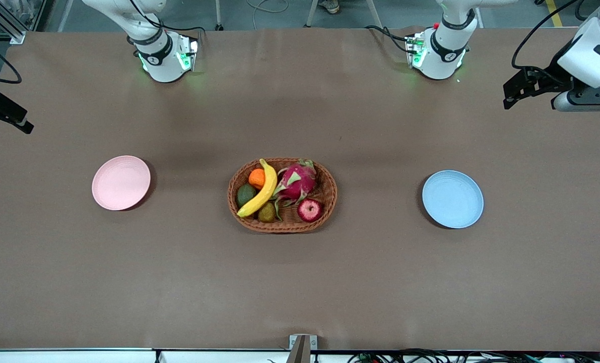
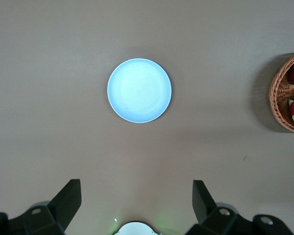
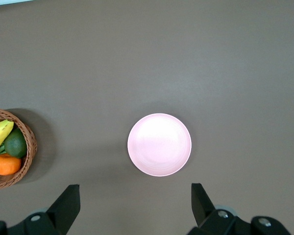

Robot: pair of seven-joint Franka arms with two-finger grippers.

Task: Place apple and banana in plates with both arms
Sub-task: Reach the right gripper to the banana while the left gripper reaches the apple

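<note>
Currently we hold both arms high, left gripper (image 2: 137,205) and right gripper (image 3: 135,208) spread wide, empty. Apple (image 1: 309,209) and banana (image 1: 259,190) lie in the basket (image 1: 330,199); we should descend vertically, avoiding the dragon fruit (image 1: 295,182).

We find no words, labels, brands or numbers that we can read anywhere; small dark marks on the arm bases (image 1: 164,55) are too small to make out.
</note>
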